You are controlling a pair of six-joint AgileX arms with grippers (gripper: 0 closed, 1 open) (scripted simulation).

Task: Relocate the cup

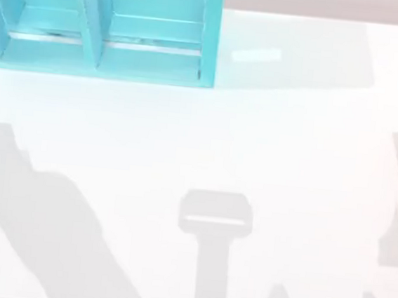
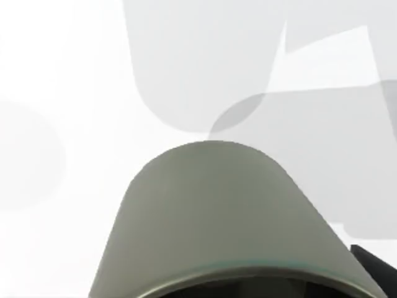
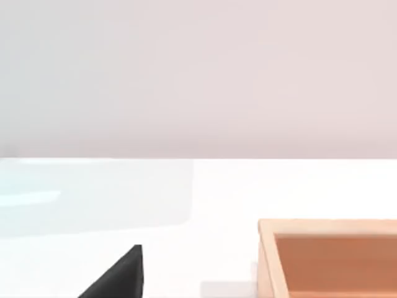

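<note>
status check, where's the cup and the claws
Grey-green cup close under the left claw's camera, over white table. Right claw's dark fingertip near an orange box. Teal shelf at the table's far left.

A turquoise shelf unit (image 1: 102,23) with two open compartments stands on the white worktop (image 1: 270,142). Below and right of the shelf unit, grey shadows lie on the worktop.
</note>
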